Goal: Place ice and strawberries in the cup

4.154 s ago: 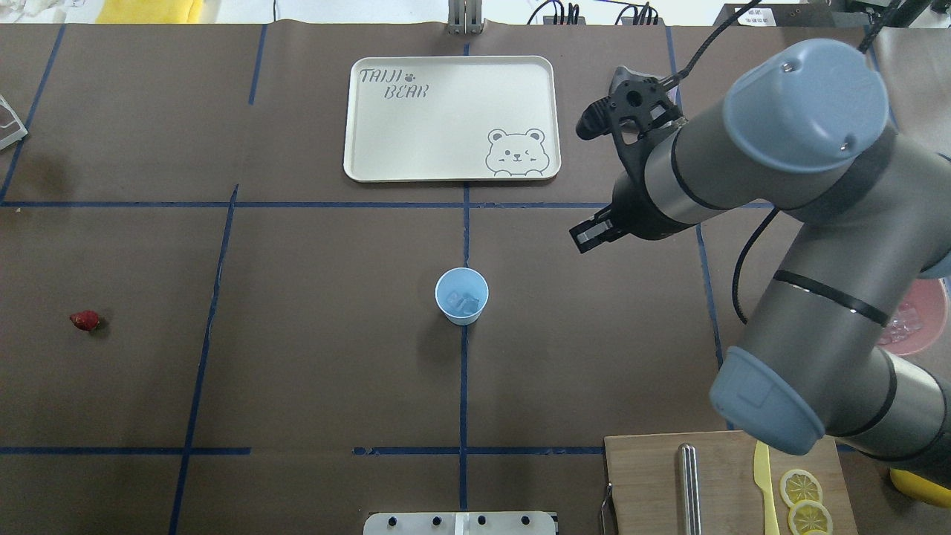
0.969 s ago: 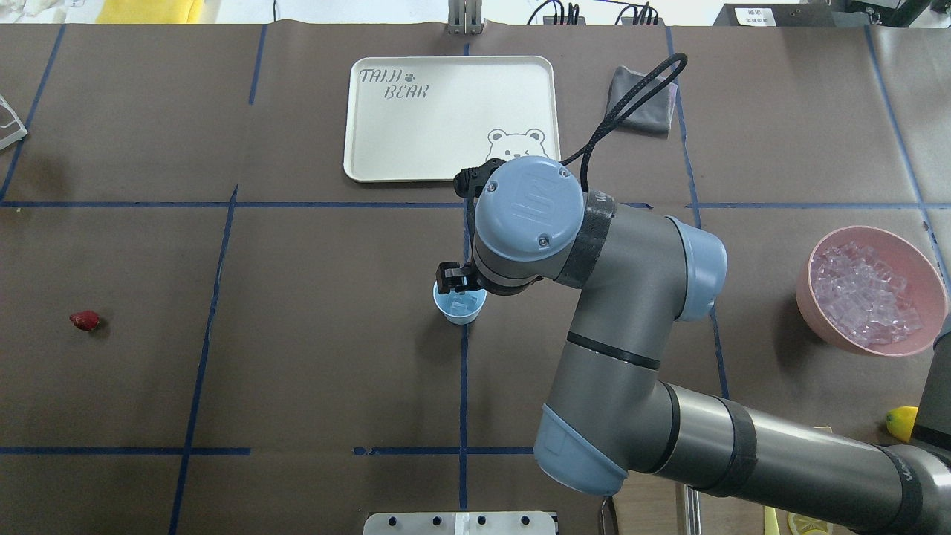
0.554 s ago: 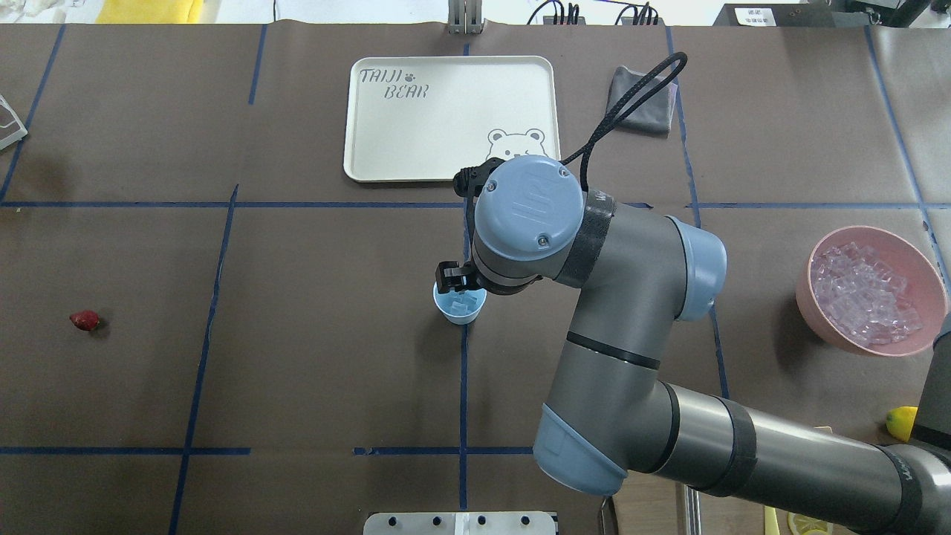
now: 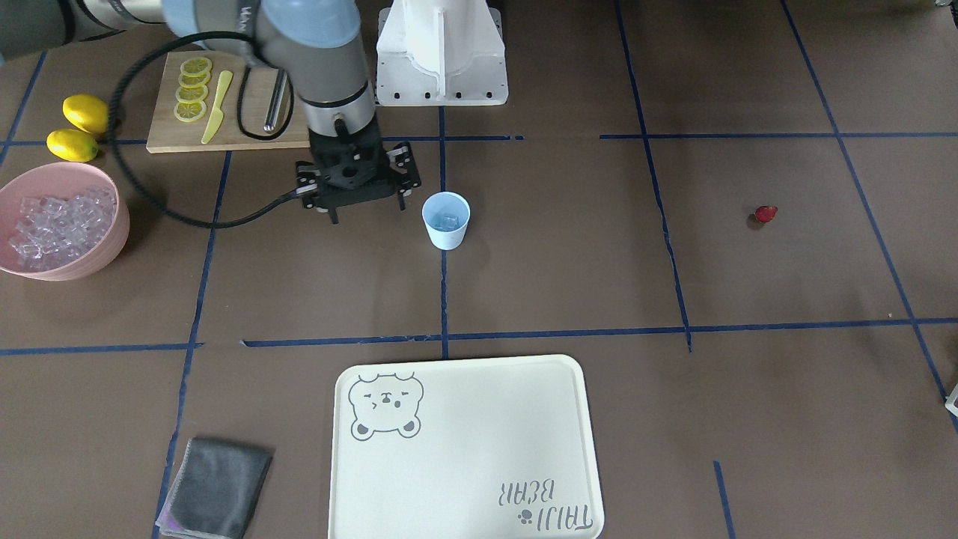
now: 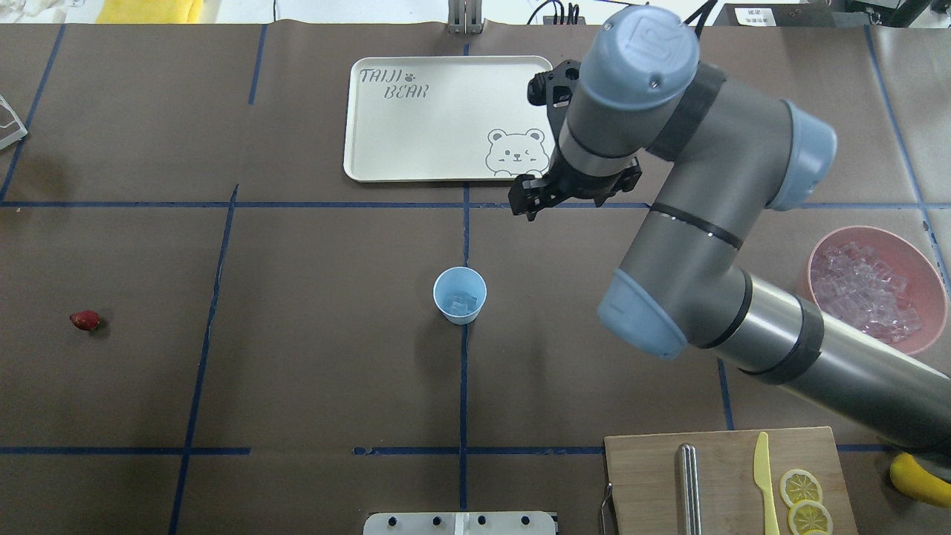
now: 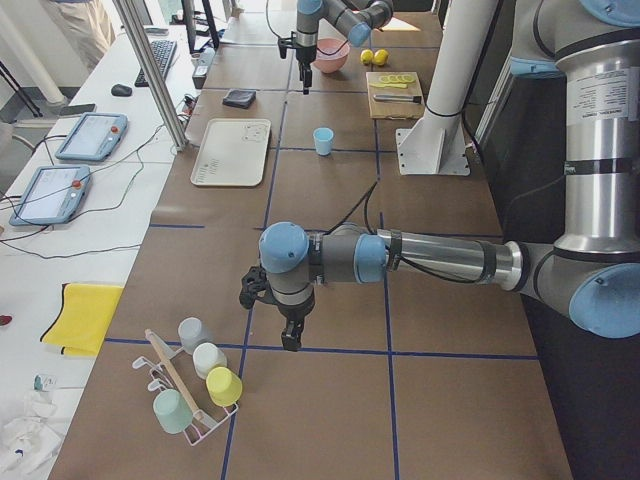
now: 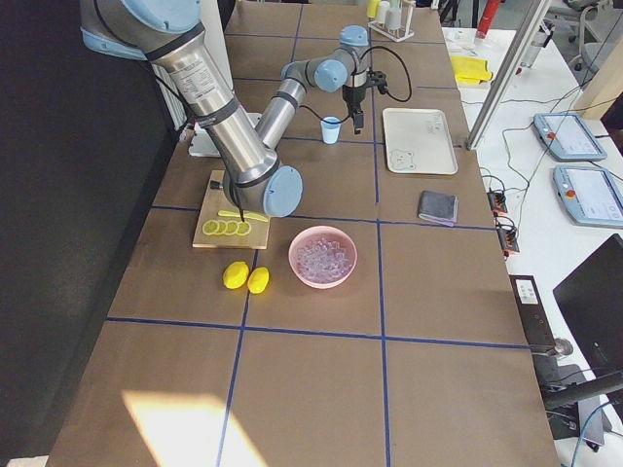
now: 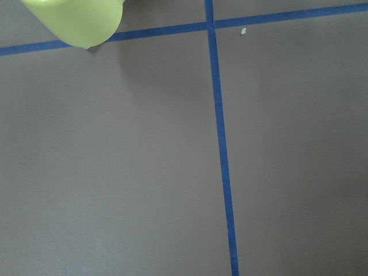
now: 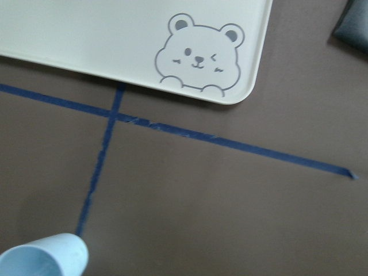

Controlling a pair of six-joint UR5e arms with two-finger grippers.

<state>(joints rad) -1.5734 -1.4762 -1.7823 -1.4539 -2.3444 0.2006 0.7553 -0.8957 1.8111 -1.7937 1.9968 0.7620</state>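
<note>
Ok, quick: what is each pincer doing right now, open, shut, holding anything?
Left pincer: cannot be told; it shows only in the side view.
Right pincer: open, holding nothing.

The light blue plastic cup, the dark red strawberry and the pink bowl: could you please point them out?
light blue plastic cup (image 5: 461, 318), overhead view, outer wall.
dark red strawberry (image 5: 85, 320), overhead view, berry's middle.
pink bowl (image 4: 112, 239), front-facing view, outer wall.

Robot lab — taped table, 2 pendants

Bench surface: brown mat with blue tape grid.
White side desk, far right, carries two tablets; sunlight patch near left.
</note>
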